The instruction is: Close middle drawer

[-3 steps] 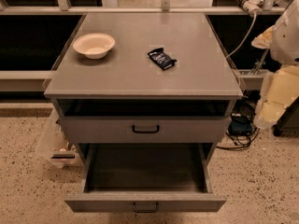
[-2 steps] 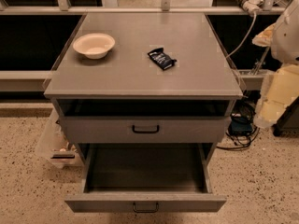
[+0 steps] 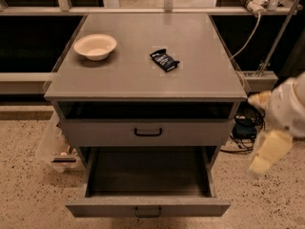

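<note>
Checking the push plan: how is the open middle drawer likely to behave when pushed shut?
The middle drawer looks like rigid sheet metal, so it probably won't flex. It appears empty, so it likely slides lightly. Being wide, it may skew unless pushed near its central handle. The pincer hangs right of it, not touching.

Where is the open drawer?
Bottom centre of the camera view: the middle drawer is pulled out under the upper drawer, with the gripper to its right.
</note>
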You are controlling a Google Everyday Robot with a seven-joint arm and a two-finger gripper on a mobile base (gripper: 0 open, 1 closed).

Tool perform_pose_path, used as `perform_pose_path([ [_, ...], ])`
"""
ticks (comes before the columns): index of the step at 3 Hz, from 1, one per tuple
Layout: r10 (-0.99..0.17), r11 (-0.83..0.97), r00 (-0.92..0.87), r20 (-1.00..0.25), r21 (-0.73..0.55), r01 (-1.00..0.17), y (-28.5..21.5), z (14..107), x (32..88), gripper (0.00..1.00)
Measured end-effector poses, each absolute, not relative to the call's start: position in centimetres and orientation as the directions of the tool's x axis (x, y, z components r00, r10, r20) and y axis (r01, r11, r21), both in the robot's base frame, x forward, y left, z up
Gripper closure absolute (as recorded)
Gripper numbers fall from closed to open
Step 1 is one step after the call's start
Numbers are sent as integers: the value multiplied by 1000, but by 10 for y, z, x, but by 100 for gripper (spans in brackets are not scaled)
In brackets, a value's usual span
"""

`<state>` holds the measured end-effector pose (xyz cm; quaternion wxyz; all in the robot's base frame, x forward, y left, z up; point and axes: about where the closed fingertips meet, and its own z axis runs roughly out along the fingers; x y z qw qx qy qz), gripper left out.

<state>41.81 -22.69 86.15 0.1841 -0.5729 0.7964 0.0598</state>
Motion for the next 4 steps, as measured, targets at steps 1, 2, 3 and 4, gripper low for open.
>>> perform_pose_path([
  [1,-766,409,-386,-515,74,-910,-219,746,396,0],
  [2,-636,442,-510,-579,269,-856,-197,631,369,0],
  [3,-557,446,-603,-571,407,-797,-185,551,353,0],
  [4,-540,433,-624,-565,450,-781,-179,531,346,18],
])
